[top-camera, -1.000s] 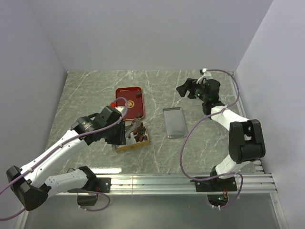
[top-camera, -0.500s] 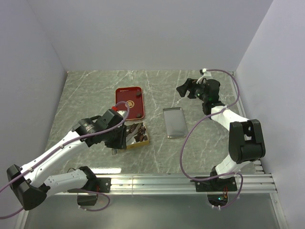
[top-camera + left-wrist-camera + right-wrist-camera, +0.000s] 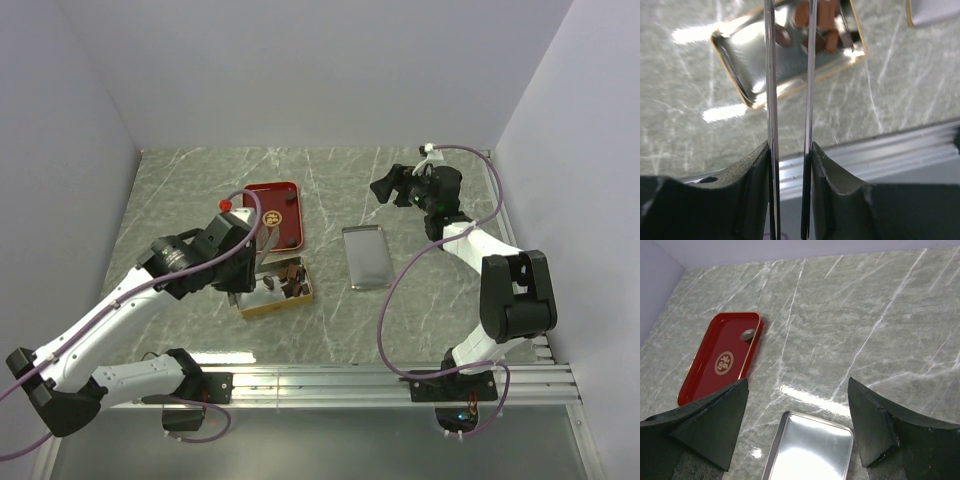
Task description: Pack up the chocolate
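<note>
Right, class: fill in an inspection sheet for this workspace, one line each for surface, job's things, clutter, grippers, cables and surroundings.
Surface: grey marble table, glare patches near the front.
Job's things: brown chocolate pieces bunched at one end of the gold tin; the rest of the tin is bare but for one piece near the middle.
Clutter: red tray with two small round items, too small to identify; silver lid flat, apart from the tin.
Grippers: left gripper jaws shut on metal tweezers above the tin; right gripper jaws open, empty.
Cables: purple cable along each arm.
Surroundings: plain pale walls; metal rail at the near edge.
</note>
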Controlling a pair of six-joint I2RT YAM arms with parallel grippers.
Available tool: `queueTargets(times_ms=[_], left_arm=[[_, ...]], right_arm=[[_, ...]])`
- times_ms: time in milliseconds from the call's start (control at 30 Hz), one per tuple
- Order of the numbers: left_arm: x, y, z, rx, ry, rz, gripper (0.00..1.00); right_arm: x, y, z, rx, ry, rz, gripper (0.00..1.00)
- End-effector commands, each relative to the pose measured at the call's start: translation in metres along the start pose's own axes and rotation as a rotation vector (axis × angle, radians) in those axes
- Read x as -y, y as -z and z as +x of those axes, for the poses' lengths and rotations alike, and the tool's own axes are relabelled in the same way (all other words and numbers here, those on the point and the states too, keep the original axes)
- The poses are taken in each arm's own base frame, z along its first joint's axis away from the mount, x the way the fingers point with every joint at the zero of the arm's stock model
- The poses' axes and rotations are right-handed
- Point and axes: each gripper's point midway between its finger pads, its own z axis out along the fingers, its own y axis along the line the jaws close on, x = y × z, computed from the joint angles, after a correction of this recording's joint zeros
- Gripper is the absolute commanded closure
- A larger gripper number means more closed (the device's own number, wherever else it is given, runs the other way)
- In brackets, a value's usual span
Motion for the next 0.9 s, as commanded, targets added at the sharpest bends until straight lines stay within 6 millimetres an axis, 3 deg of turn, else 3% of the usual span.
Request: queueTargets(times_ms=[0, 200, 433, 567, 867], left_arm=[[-0.004, 0.000, -0.031, 0.117, -0.013, -0.059, 0.61], [-0.005, -0.030, -0.055, 0.175, -0.053, -0.155, 0.58], [0.014, -0.081, -0.095, 0.255, -0.105, -0.101, 0.54], [0.003, -0.109, -0.108, 0.235, -0.120, -0.135, 0.55], [0.001, -0.132, -0.123, 0.260, -0.162, -0.060, 0.54]], right_arm=[[-0.009, 0.004, -0.031, 0.073, 0.029, -0.023, 0.13], [-0.012, 0.007, -0.033, 0.077, 0.031, -0.031, 0.13], [-0.015, 0.004, -0.033, 0.065, 0.033, -0.051, 0.14], [-0.016, 0.005, -0.032, 0.062, 0.031, -0.055, 0.14], [-0.024, 0.009, -0.037, 0.070, 0.033, -0.092, 0.14]])
